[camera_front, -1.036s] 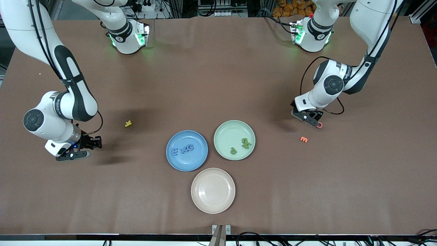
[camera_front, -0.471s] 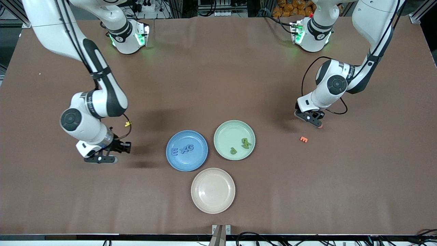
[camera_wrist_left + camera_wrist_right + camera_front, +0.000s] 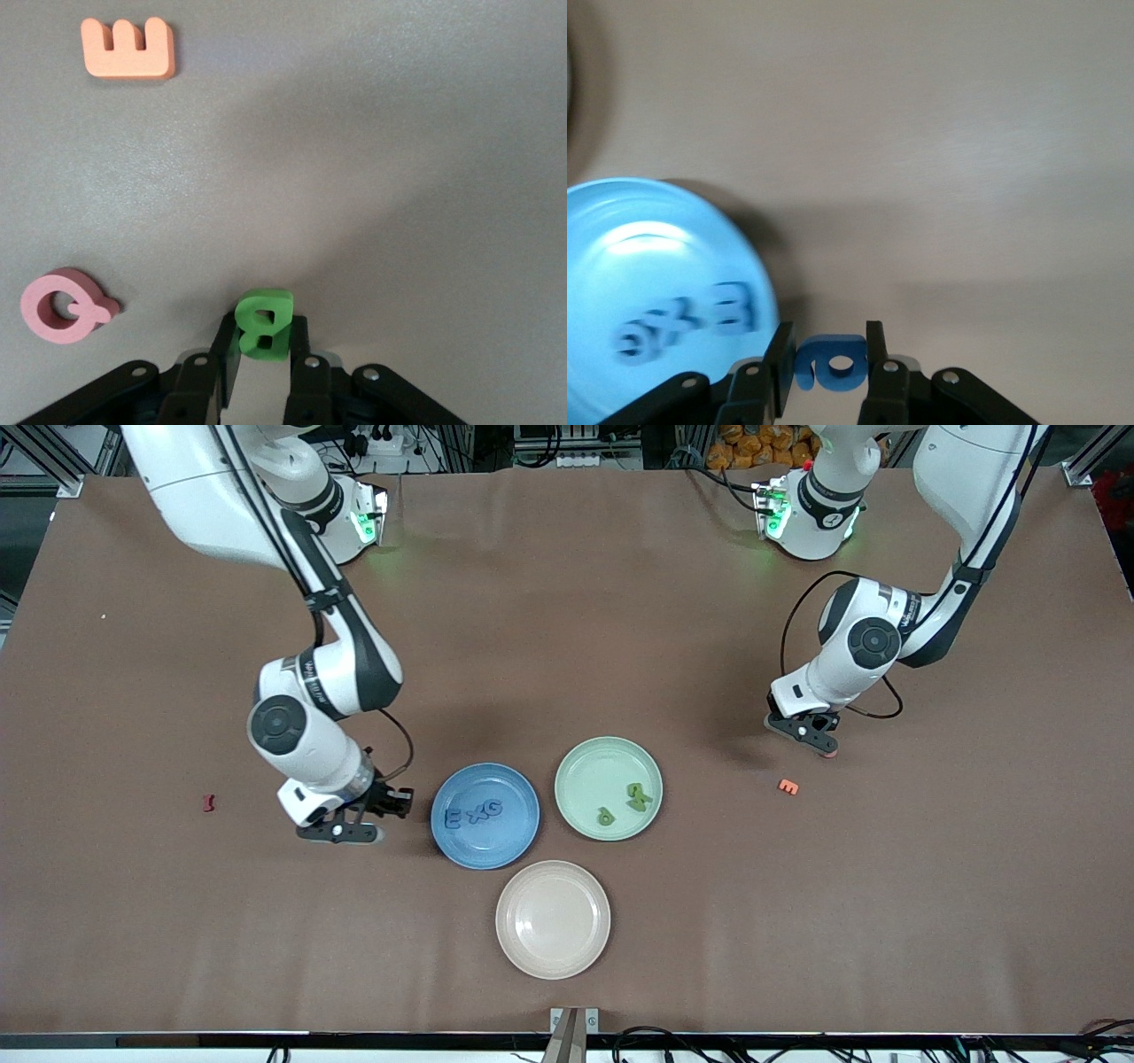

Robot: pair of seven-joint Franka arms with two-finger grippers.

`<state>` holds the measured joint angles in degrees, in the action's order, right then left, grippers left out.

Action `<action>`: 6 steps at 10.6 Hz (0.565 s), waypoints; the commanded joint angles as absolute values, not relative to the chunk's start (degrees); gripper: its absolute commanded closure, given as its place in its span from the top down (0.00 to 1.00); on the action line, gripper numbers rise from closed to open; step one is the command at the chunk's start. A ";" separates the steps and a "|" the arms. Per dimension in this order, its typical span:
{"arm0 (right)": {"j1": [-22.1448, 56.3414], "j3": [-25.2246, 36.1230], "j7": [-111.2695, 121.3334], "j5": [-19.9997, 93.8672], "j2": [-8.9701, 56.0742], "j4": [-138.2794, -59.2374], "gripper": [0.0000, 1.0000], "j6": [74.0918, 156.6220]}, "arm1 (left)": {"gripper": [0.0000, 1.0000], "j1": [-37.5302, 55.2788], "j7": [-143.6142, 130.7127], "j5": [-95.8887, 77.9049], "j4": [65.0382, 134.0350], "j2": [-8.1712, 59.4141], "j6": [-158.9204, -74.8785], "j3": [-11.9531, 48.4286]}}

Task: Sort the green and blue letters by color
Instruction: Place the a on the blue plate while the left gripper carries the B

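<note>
I see right end effector [image 3: 370,825] over worktop [image 3: 567,646] beside blue plate [image 3: 485,841], pinching blue letter [image 3: 830,363] | three blue letters [image 3: 473,813] on that plate | green plate [image 3: 585,779] holds three green letters [image 3: 627,802] | left end effector [image 3: 263,354] down at worktop, pinching green letter [image 3: 264,323] near pink letter [image 3: 64,305], orange letter [image 3: 788,786]

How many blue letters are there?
4. Three blue letters lie in the blue plate. The fourth blue letter is pinched in the right gripper, beside that plate. None seem hidden.
</note>
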<state>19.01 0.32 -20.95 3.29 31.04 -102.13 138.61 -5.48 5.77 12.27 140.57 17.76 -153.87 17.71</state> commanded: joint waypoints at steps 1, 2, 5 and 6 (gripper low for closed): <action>24.16 0.70 -28.02 3.60 36.37 -94.42 0.07 137.55 | 0.00 -4.49 -0.33 13.80 139.15 18.19 -154.51 18.02; 25.47 0.70 -30.04 3.60 37.95 -92.31 0.08 137.64 | 0.00 -3.09 -3.48 13.71 136.87 19.50 -154.42 18.02; 28.03 0.70 -32.07 3.60 40.16 -90.00 0.15 137.99 | 0.00 -2.29 -10.87 13.71 130.36 21.96 -154.25 18.19; 28.47 0.70 -32.34 3.60 40.17 -90.00 0.20 137.99 | 0.00 -1.59 -13.33 13.62 128.17 23.10 -154.25 18.19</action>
<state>27.24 0.35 -30.78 3.29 38.54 -92.46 138.61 -2.30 -7.18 12.27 133.59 19.67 -154.18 18.07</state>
